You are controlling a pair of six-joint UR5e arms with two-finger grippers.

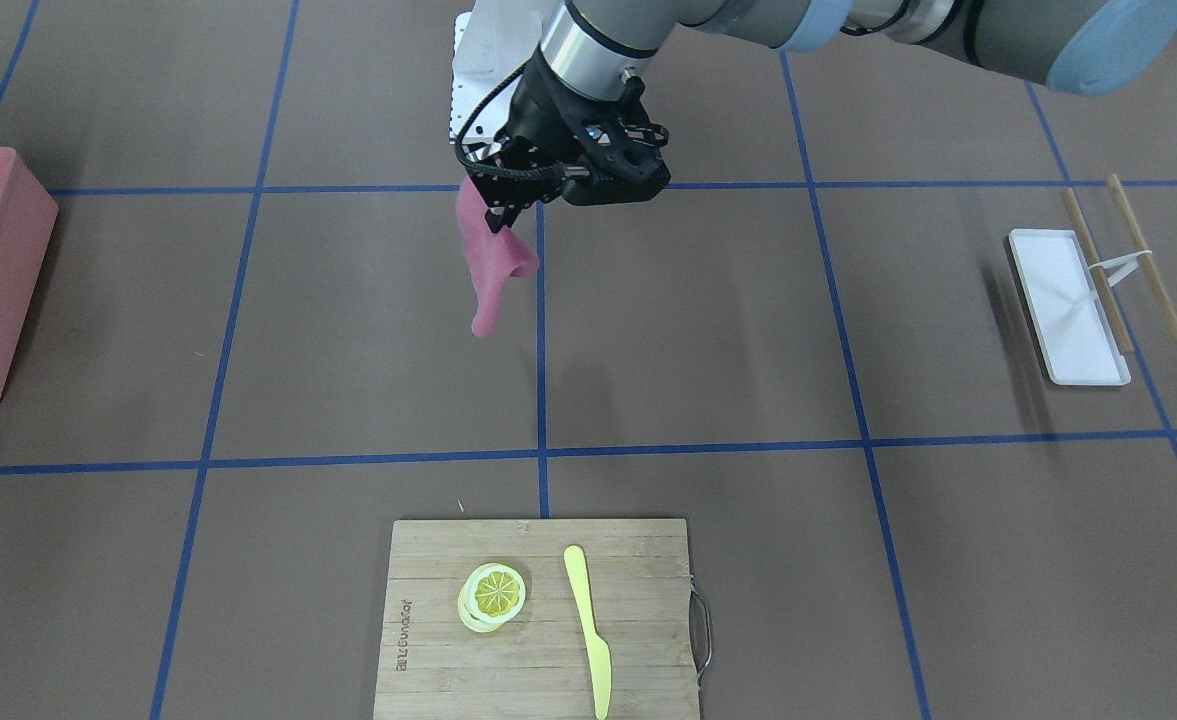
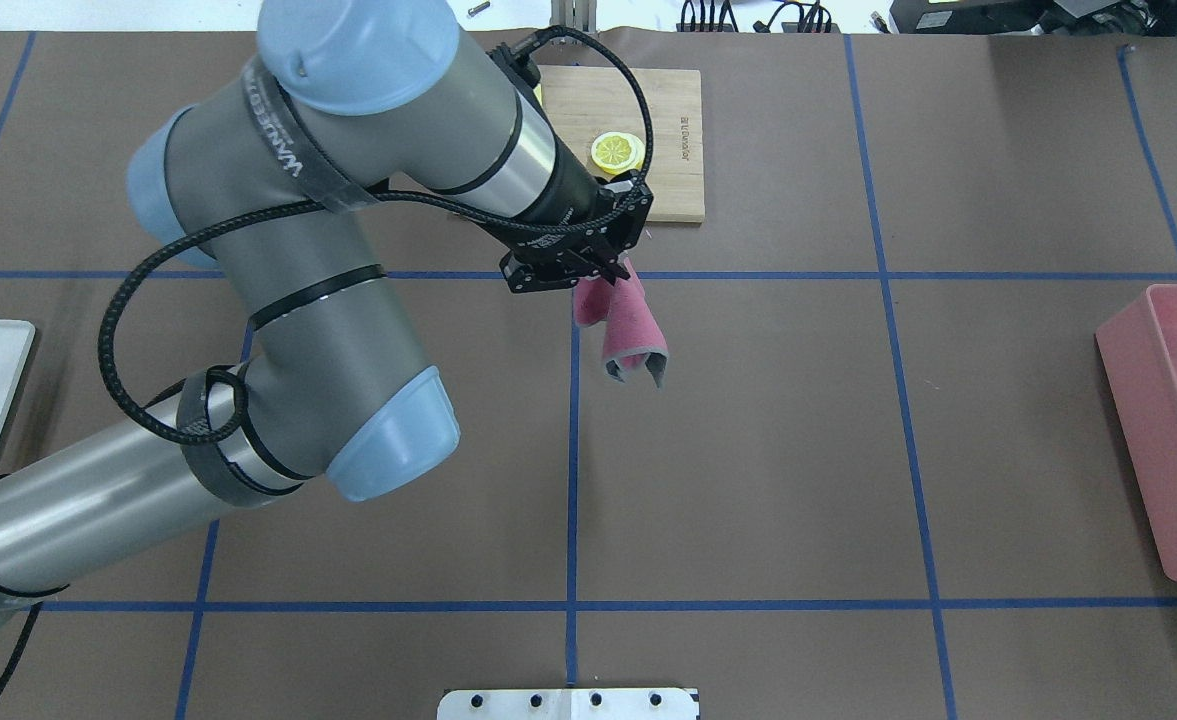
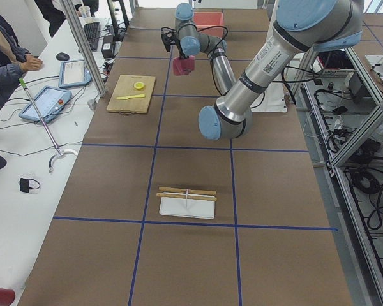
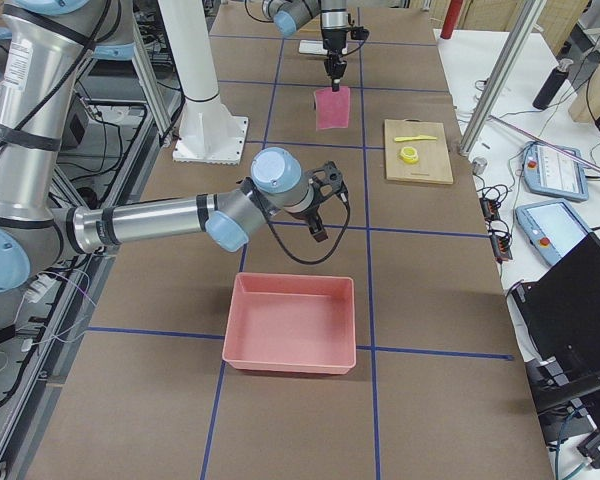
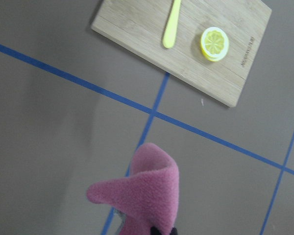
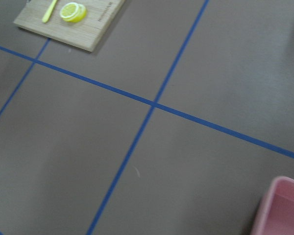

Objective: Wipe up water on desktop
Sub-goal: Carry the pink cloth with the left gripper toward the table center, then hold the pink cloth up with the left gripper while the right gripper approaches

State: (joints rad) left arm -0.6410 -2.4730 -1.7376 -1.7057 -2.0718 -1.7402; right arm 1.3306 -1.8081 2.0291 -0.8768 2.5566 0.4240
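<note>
1. Left arm (image 2: pixel 328 330) reaches out over mid-bench (image 1: pixel 698 330), wrist pointing down.
2. Left jaws: pinching the top edge of a pink cloth (image 1: pixel 493 265). The cloth hangs down from them in a loose curl.
3. The cloth sits at the centre blue tape line (image 1: pixel 541 330), on the robot's side of the board (image 1: pixel 448 600) and well apart from it. In the side views its lower end looks clear of the bench, but I can't confirm that.
4. Bench: brown, matte, split into rectangles by the tape. It carries everything below.
5. Board: at the operators' edge. A lemon slice (image 1: pixel 494 595) and a yellow knife (image 1: pixel 588 625) lie on it side by side, not touching.
6. Right arm (image 4: pixel 160 225) is stretched high over the bench, its wrist near the pink bin (image 4: pixel 290 322) and not touching it.
7. Right jaws: they show only in the right-end view, so I can't tell whether they are spread or closed.
8. The bin is at the robot's right end of the bench.
9. A white tray (image 1: pixel 1068 305) is at the robot's left end, with two wooden sticks (image 1: pixel 1096 270) at its far edge, one of them overlapping the tray.
</note>
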